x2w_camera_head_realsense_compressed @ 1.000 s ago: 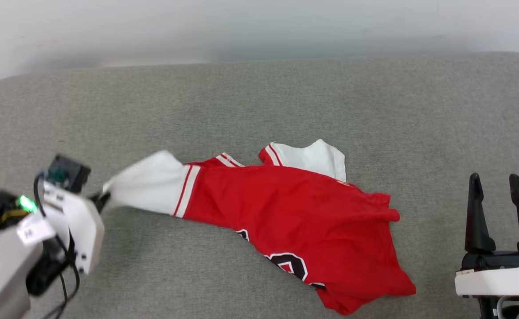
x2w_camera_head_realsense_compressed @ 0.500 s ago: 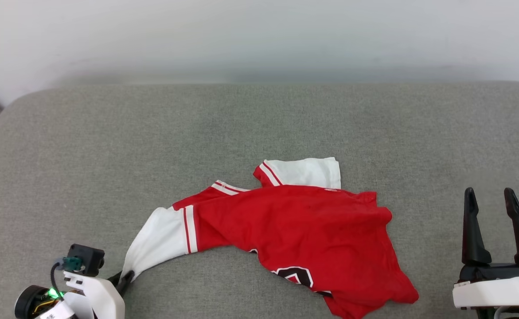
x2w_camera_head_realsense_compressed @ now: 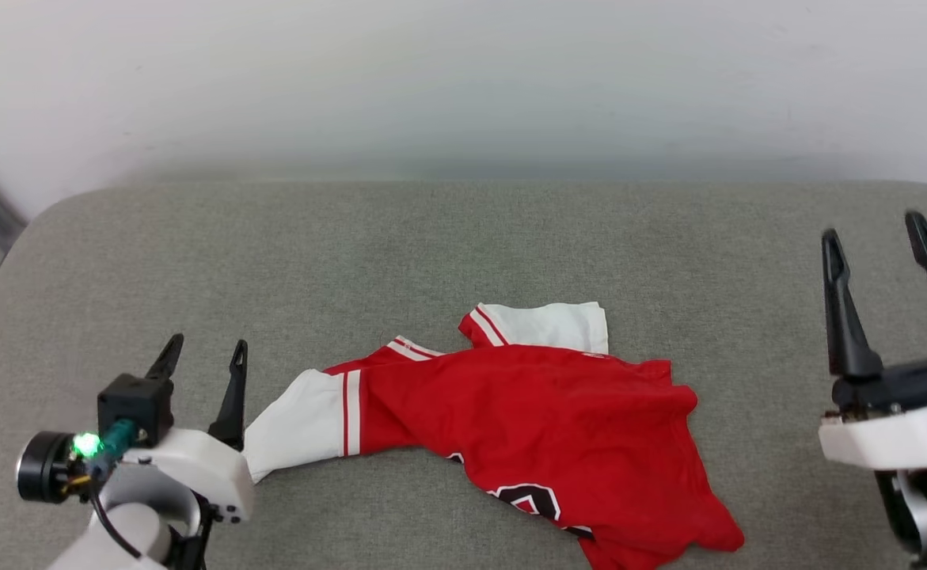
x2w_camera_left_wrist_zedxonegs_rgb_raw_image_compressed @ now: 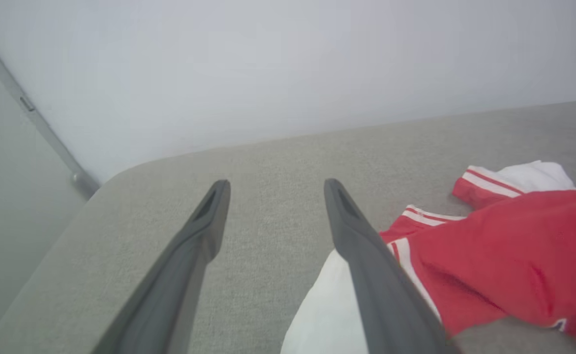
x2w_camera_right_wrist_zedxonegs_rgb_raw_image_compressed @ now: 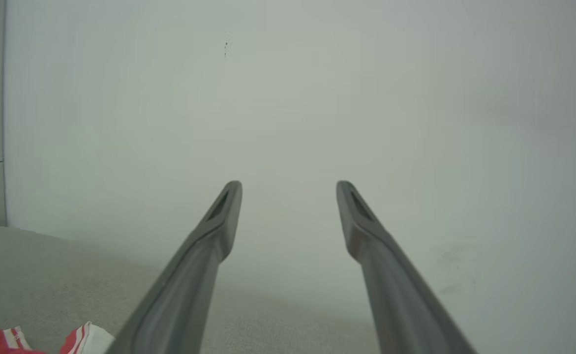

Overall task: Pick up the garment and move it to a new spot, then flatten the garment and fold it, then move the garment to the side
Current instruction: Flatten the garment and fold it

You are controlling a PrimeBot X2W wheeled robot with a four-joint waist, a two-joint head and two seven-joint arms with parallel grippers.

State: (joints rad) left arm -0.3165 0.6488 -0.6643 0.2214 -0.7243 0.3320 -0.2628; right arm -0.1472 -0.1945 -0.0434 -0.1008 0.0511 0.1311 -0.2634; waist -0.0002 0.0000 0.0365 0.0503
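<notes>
The garment [x2w_camera_head_realsense_compressed: 542,427] lies crumpled on the grey cushion [x2w_camera_head_realsense_compressed: 431,253], a red jersey with white sleeves and striped trim. Part of a black, white-outlined figure shows near its lower edge. One white sleeve [x2w_camera_head_realsense_compressed: 297,423] stretches toward the lower left, the other sits at the top. My left gripper [x2w_camera_head_realsense_compressed: 206,352] stands open just left of that sleeve's end, with nothing between its fingers. The left wrist view has the garment [x2w_camera_left_wrist_zedxonegs_rgb_raw_image_compressed: 504,255] lying to the right of the open left gripper [x2w_camera_left_wrist_zedxonegs_rgb_raw_image_compressed: 273,189]. My right gripper [x2w_camera_head_realsense_compressed: 871,229] is open and raised at the right edge, well clear of the cloth.
A pale wall [x2w_camera_head_realsense_compressed: 463,79] runs behind the cushion's far edge. The cushion's rounded left corner [x2w_camera_head_realsense_compressed: 43,222] drops away beside a grey strip on the wall. Bare cushion lies around the garment. The right wrist view faces the wall [x2w_camera_right_wrist_zedxonegs_rgb_raw_image_compressed: 288,98].
My left gripper has let go of the white sleeve and opened, and the sleeve now rests on the cushion. The right gripper has risen. The head camera has tilted, shifting the whole scene.
</notes>
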